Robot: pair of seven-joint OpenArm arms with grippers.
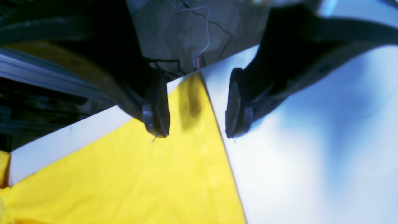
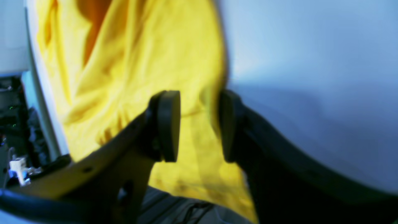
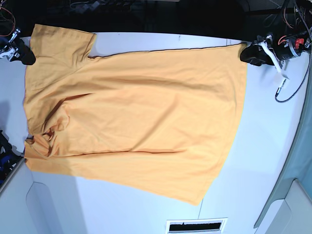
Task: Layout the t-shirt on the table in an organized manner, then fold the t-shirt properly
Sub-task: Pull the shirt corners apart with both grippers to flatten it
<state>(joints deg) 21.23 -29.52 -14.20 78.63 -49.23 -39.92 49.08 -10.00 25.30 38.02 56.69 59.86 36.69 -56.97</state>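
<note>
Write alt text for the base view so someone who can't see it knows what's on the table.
An orange-yellow t-shirt lies spread nearly flat on a white table, wrinkled near its collar at the picture's left. The left gripper sits at the shirt's far right corner, and the right gripper at the far left sleeve.

The left gripper [image 1: 197, 124] is hanging with jaws half open at the table's corner; the right gripper [image 2: 199, 124] is gaping halfway.
</note>
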